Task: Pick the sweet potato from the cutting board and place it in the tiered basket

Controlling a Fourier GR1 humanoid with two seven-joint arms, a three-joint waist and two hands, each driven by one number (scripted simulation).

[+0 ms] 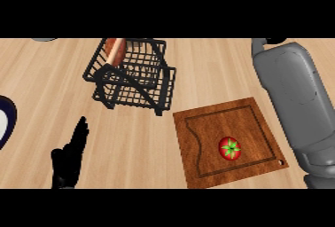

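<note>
The orange-brown sweet potato (115,50) lies inside the black wire tiered basket (141,84), in its upper tier on the left side, near the view's top. No hand touches it. The wooden cutting board (203,133) sits at the lower right and carries only a red tomato (230,147) with a green stem. My left hand (71,155) rests open at the lower left, fingers straight and pointing up, well apart from basket and board. My right forearm (294,97) stretches up the right side. Only a small black part of the right hand (276,40) shows at the top edge.
A white plate with a dark blue rim (8,111) pokes in at the left edge. A grey object (44,39) shows at the top left edge. Light wooden counter (46,75) lies between the basket and the plate.
</note>
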